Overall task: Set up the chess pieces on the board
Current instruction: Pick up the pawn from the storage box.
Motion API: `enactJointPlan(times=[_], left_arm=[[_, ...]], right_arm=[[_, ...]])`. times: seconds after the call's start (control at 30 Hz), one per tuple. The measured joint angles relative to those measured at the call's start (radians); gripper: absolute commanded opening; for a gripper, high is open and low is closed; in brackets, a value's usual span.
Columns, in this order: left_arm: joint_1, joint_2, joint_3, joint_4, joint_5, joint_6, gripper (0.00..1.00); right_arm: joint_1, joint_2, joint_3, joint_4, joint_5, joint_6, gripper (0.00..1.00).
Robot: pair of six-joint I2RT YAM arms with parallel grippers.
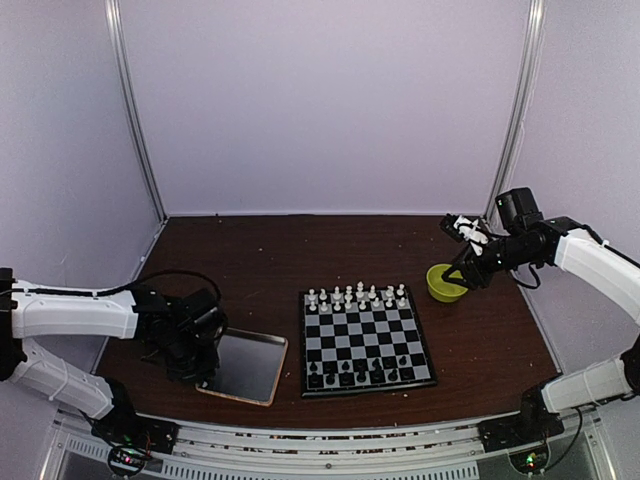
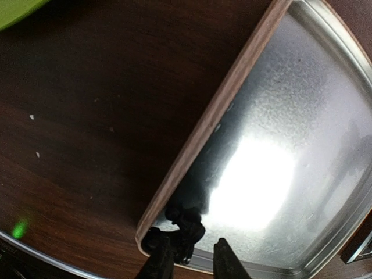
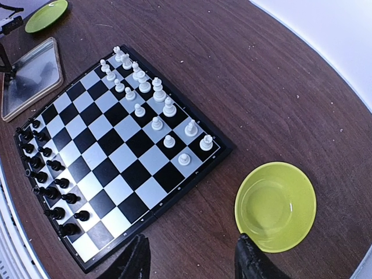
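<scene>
The board (image 1: 365,340) lies at the table's middle. White chess pieces (image 1: 357,296) fill its two far rows and black chess pieces (image 1: 360,372) stand along its near rows. In the left wrist view a black piece (image 2: 187,224) lies in the near corner of the metal tray (image 2: 302,116). My left gripper (image 2: 190,239) is open around that piece. The piece rests against the left finger (image 2: 156,258), with a gap to the right finger. My right gripper (image 3: 191,238) hangs open and empty over the table right of the board (image 3: 125,157), by a green bowl (image 3: 276,206).
The tray (image 1: 245,365) sits left of the board, with my left gripper (image 1: 205,372) at its near left corner. The empty green bowl (image 1: 445,283) stands at the right, under my right gripper (image 1: 462,272). A second green dish (image 3: 46,14) lies beyond the tray. Walls enclose the table.
</scene>
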Motion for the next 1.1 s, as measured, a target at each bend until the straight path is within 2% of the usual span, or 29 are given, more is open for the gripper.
enactJointPlan(times=[0.33, 1.1], left_arm=[[0.027, 0.040, 0.000, 0.072, 0.006, -0.014, 0.26], [0.027, 0.086, 0.052, 0.000, 0.046, -0.024, 0.26]], right_arm=[[0.000, 0.000, 0.000, -0.015, -0.012, 0.000, 0.50], [0.000, 0.011, 0.000, -0.037, -0.024, -0.026, 0.49]])
